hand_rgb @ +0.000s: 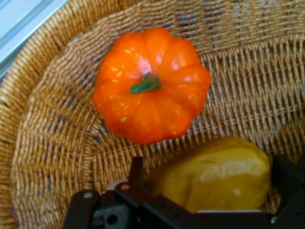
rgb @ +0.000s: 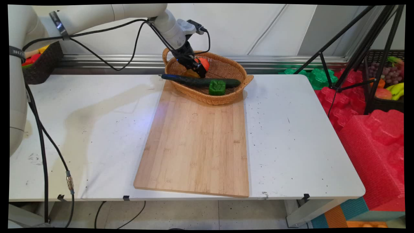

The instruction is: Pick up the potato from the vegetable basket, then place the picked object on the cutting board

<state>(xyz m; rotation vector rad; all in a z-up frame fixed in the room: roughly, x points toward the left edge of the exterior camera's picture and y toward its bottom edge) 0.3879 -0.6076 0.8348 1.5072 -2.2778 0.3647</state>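
Noted gripper low inside basket, directly over yellow fruit, beside pumpkin, cucumber and pepper nearer; jaws open.

White table bears wooden board.

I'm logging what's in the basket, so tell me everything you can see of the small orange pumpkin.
The pumpkin is small, round and glossy bright orange, ribbed into lobes, flecked with pale yellow, with a short green stem on top facing the hand camera. It looks like smooth plastic and appears undamaged. It lies inside the woven wicker basket, against the sloping wall, beside a yellow-brown lumpy item. The gripper hangs just beside it without touching.
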